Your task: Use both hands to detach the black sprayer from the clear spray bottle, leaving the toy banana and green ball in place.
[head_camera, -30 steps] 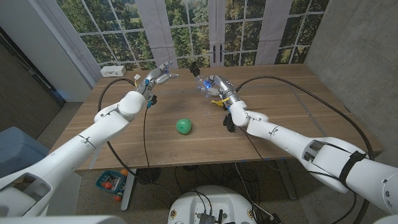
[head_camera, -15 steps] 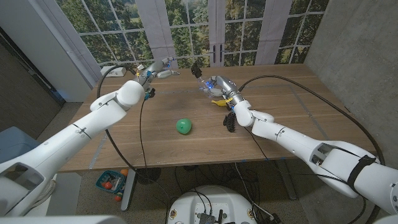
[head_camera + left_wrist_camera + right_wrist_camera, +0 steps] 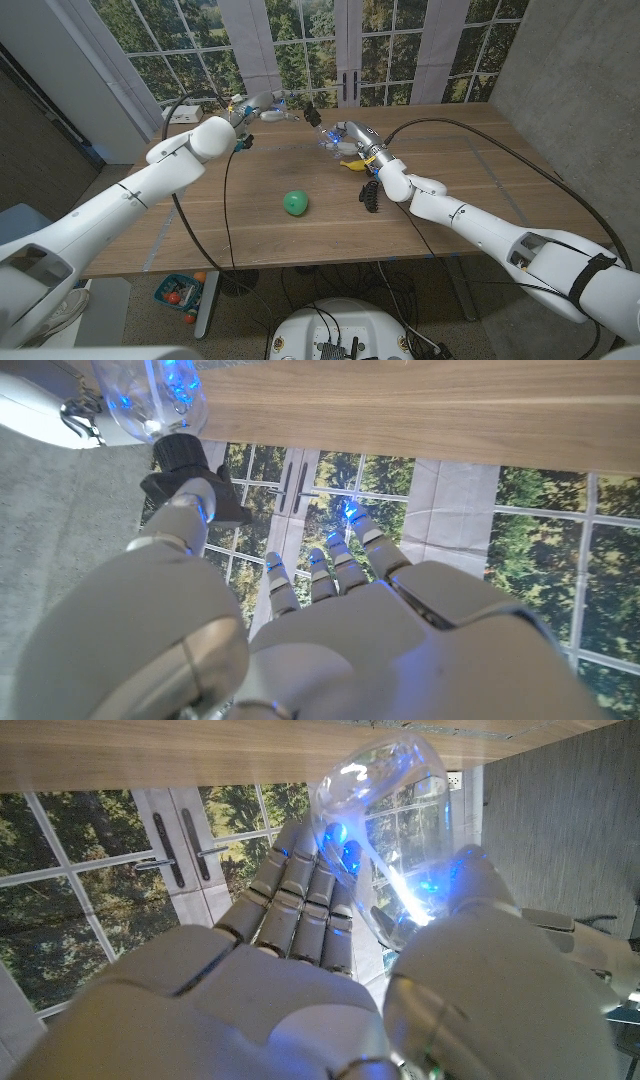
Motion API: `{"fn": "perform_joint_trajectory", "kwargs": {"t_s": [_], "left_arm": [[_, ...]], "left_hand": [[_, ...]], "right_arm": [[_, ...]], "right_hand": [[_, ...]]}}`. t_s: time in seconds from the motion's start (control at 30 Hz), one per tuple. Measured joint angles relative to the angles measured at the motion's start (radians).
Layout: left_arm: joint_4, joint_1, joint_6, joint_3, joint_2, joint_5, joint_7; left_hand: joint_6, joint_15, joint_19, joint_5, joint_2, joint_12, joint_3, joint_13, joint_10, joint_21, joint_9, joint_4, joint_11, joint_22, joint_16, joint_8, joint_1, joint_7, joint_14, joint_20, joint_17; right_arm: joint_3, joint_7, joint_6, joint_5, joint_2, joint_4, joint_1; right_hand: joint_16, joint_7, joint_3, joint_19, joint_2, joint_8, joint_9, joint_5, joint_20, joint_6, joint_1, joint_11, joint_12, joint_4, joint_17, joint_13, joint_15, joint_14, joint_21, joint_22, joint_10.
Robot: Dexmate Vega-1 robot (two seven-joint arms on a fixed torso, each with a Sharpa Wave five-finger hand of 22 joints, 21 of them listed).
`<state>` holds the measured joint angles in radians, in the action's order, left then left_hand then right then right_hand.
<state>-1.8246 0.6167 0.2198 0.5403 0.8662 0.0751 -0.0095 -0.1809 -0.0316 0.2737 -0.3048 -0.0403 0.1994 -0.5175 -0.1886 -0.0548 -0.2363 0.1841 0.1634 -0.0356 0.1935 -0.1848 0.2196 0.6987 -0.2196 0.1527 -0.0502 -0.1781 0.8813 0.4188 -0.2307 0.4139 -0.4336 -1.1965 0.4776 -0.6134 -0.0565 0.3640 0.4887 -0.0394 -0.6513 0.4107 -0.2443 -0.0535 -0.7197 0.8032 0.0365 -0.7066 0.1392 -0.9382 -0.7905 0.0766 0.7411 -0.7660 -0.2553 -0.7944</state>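
Observation:
My right hand (image 3: pixel 352 138) grips the clear spray bottle (image 3: pixel 329 134) above the far middle of the table, and the black sprayer (image 3: pixel 313 110) points toward my left hand. In the right wrist view the fingers and thumb of that hand (image 3: pixel 300 970) wrap the bottle's body (image 3: pixel 385 810). My left hand (image 3: pixel 264 104) is just left of the sprayer with its fingers spread. In the left wrist view its thumb reaches the black sprayer (image 3: pixel 190 475) below the bottle's neck (image 3: pixel 155 400). The toy banana (image 3: pixel 352 161) lies under my right hand. The green ball (image 3: pixel 294 203) sits at the table's middle.
A white box (image 3: pixel 181 113) sits at the table's far left corner. Black cables (image 3: pixel 228 190) trail from both arms over the wood. Windows and a door stand behind the far edge, and a concrete wall is on the right.
My left hand has moved right along the far edge, up to the sprayer. My right hand has kept hold of the bottle and barely shifted.

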Motion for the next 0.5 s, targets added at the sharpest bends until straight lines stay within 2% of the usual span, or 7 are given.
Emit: {"fn": "perform_joint_trajectory", "kwargs": {"t_s": [0.2,0.23,0.27,0.37,0.5], "left_arm": [[0.000,0.000,-0.004,0.000,0.000,0.053,-0.029],[-0.029,-0.025,-0.004,0.024,0.003,0.058,-0.031],[-0.030,-0.026,-0.004,0.025,0.003,0.073,-0.038],[-0.043,-0.039,0.002,0.039,0.004,0.102,-0.057],[-0.043,-0.039,0.019,0.039,0.004,0.149,-0.096]], "left_hand": [[-0.009,-0.009,0.000,-0.001,0.010,0.000,-0.007,0.000,0.005,0.000,0.002,0.007,-0.005,-0.003,0.000,0.000,0.049,0.002,-0.009,0.000,0.002],[-0.012,-0.007,0.002,-0.001,0.009,0.000,-0.007,0.000,0.005,0.000,0.004,0.007,-0.005,-0.003,0.000,0.000,0.055,0.002,-0.014,0.002,0.002],[-0.012,-0.006,0.004,-0.001,0.013,0.000,-0.006,0.000,0.005,0.000,0.005,0.009,-0.005,-0.003,0.001,0.000,0.061,0.002,-0.015,0.004,0.002],[-0.041,-0.008,0.004,-0.001,0.012,0.000,-0.003,0.000,0.005,0.000,0.005,0.011,-0.006,-0.003,0.004,0.004,0.084,0.000,-0.026,0.004,0.002],[-0.107,-0.004,0.006,0.006,0.009,0.014,0.019,0.000,-0.041,0.000,0.005,0.007,-0.025,-0.003,0.004,0.023,0.113,0.002,-0.031,0.006,0.002]], "right_arm": [[-0.020,0.000,0.000,0.000,-0.015,-0.031,0.012],[-0.021,-0.059,-0.029,-0.031,-0.016,-0.033,0.013],[-0.026,-0.061,-0.030,-0.033,-0.019,-0.040,0.016],[-0.034,-0.077,-0.035,-0.038,-0.025,-0.056,0.024],[-0.045,-0.077,-0.035,-0.038,-0.036,-0.087,0.038]], "right_hand": [[0.012,0.000,-0.001,-0.007,0.000,-0.006,0.000,-0.004,0.007,0.000,0.000,0.000,0.002,-0.001,0.000,-0.004,0.000,0.000,-0.008,0.005,0.000],[0.014,0.000,-0.001,-0.007,0.000,-0.007,0.000,-0.004,0.007,0.000,0.000,0.001,0.003,-0.001,0.000,-0.003,0.000,0.000,-0.008,0.005,0.001],[0.014,0.000,-0.001,-0.007,0.000,-0.007,0.000,-0.004,0.007,0.000,0.000,0.002,0.004,-0.001,0.000,-0.003,0.000,0.000,-0.008,0.005,0.002],[0.018,0.000,-0.001,-0.007,0.000,-0.008,0.000,-0.004,0.007,0.000,0.000,0.002,0.007,-0.001,0.000,-0.003,0.000,0.000,-0.009,0.009,0.002],[0.026,0.000,-0.001,-0.011,0.000,-0.008,0.000,-0.004,0.003,0.000,0.000,0.002,0.007,-0.001,0.000,-0.003,0.000,0.000,-0.015,0.009,0.002]]}}
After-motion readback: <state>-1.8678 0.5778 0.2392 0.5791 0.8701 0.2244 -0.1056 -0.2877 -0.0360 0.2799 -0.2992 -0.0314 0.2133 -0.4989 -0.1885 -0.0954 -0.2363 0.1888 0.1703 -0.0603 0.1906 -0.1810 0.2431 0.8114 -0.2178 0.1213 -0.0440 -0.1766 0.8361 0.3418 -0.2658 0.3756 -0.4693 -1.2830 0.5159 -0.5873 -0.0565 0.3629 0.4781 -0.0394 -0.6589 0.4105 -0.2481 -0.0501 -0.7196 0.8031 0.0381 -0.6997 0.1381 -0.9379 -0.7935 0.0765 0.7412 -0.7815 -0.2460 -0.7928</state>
